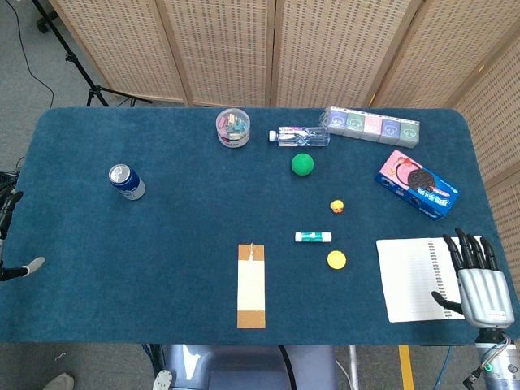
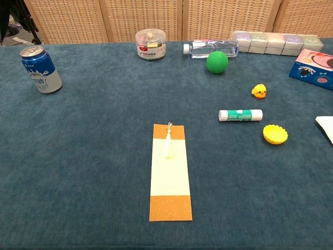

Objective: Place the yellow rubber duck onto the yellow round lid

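A small yellow rubber duck [image 1: 337, 206] [image 2: 259, 91] stands on the blue cloth right of centre. The yellow round lid [image 1: 336, 260] [image 2: 275, 134] lies nearer the front edge, apart from the duck, with a white glue stick [image 1: 313, 237] [image 2: 240, 115] between them. My right hand [image 1: 478, 280] hovers flat with its fingers spread over the right edge of an open notebook [image 1: 410, 278], well right of the lid, holding nothing. Of my left hand [image 1: 10, 236], only dark fingers and a pale-tipped thumb show at the far left table edge. The chest view shows neither hand.
A green ball [image 1: 302, 164], a clear bottle [image 1: 299, 136], a round plastic tub [image 1: 233, 127] and a row of small boxes [image 1: 373, 125] sit at the back. A cookie box [image 1: 418, 184] lies back right, a blue can [image 1: 126, 181] left, a tan bookmark [image 1: 252, 285] front centre.
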Controlling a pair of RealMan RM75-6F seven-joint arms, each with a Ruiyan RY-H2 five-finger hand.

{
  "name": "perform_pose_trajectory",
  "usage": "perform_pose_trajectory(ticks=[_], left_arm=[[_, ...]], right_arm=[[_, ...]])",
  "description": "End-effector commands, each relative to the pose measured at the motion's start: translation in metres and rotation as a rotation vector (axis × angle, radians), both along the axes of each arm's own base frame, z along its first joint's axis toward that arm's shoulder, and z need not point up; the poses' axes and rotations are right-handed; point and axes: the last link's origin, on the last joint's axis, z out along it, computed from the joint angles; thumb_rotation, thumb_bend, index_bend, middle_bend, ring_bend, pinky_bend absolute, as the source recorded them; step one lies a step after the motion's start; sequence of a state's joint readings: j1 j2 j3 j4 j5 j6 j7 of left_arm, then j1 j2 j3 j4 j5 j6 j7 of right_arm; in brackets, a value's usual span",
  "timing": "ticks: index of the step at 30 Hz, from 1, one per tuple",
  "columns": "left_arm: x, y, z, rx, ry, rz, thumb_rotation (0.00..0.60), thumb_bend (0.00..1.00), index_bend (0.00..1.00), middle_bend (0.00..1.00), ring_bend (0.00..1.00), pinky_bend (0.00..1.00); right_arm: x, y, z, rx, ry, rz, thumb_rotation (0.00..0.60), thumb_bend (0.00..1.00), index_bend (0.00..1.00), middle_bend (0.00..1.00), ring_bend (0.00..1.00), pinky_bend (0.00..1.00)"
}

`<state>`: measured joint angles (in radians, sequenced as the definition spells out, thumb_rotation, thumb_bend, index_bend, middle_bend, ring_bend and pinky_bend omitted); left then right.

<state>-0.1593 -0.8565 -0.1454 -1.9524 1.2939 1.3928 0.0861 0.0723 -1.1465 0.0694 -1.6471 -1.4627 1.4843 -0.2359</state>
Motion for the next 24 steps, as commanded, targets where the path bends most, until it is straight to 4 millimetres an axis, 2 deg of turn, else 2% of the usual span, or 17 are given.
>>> perform_pose_trajectory(ticks=[1,7,10,18,22,24], left_arm=[[0.000,0.000,-0.001,-0.005,-0.001,0.001,0.600,0.00,0.00,0.00,0.00,0.00],[0.000,-0.001,0.001,0.008,-0.015,-0.003,0.600,0.00,0.00,0.00,0.00,0.00],[0.000,-0.001,0.001,0.011,-0.017,-0.001,0.600,0.00,0.00,0.00,0.00,0.00],[0.004,0.007,-0.008,-0.007,0.000,-0.012,0.600,0.00,0.00,0.00,0.00,0.00],[0.003,0.011,-0.013,-0.015,0.011,-0.001,0.600,0.00,0.00,0.00,0.00,0.00],[0.003,0.012,-0.014,-0.019,0.014,0.007,0.600,0.00,0.00,0.00,0.00,0.00]], right_arm=[[-0.001,0.001,0.000,0.001,0.001,0.000,0.600,0.00,0.00,0.00,0.00,0.00],[0.002,-0.004,-0.001,0.011,-0.021,0.044,0.600,0.00,0.05,0.00,0.00,0.00],[0.009,-0.018,-0.003,0.042,-0.068,0.082,0.600,0.00,0.12,0.00,0.00,0.00],[0.063,-0.085,-0.005,0.159,-0.131,0.192,0.600,0.00,0.29,0.00,0.00,0.00],[0.092,-0.125,-0.014,0.197,-0.122,0.204,0.600,0.06,0.34,0.00,0.00,0.00],[0.100,-0.137,-0.018,0.207,-0.124,0.198,0.600,0.09,0.35,0.00,0.00,0.00]])
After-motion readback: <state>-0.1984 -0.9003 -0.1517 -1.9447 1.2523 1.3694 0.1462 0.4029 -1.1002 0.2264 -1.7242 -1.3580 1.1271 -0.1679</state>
